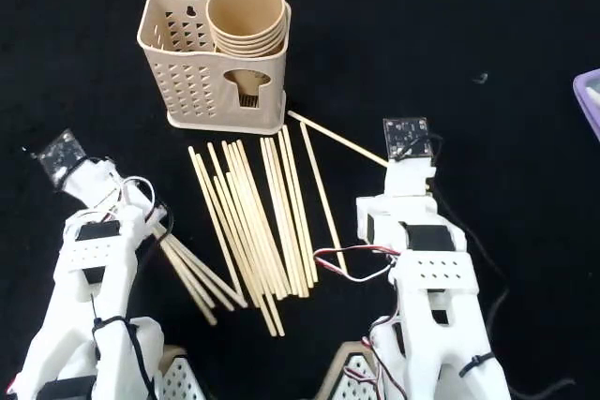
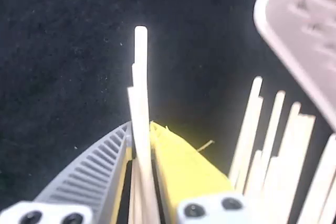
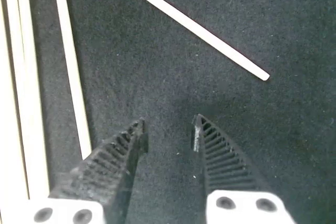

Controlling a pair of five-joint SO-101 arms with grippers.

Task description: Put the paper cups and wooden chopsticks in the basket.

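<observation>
**A few chopsticks gripped, the rest waiting on the table**

The bundle of chopsticks (image 2: 140, 103) sat clenched between the jaws of the left gripper (image 2: 140, 127), their tips poking out past the fingertips over the black cloth (image 1: 487, 185). From above, the same bundle (image 1: 192, 278) lay low and slanted beside the left arm, its far ends close to the loose chopsticks (image 1: 253, 222) fanned out in front of the basket (image 1: 187, 91). The paper cups (image 1: 246, 11) were already nested in one end of the basket; the space next to them looked free.

The right gripper (image 3: 168, 129) hung with its jaws apart and nothing between them. A single chopstick (image 3: 189, 24) lay diagonally on the cloth just ahead of it.

To my eye the job in hand was carrying the bundle over. It would want lifting well clear before swinging, so the trailing ends did not rake the loose ones. Then it would need tipping upright over the free space beside the cups and letting go only once the lower ends were inside the rim.
</observation>
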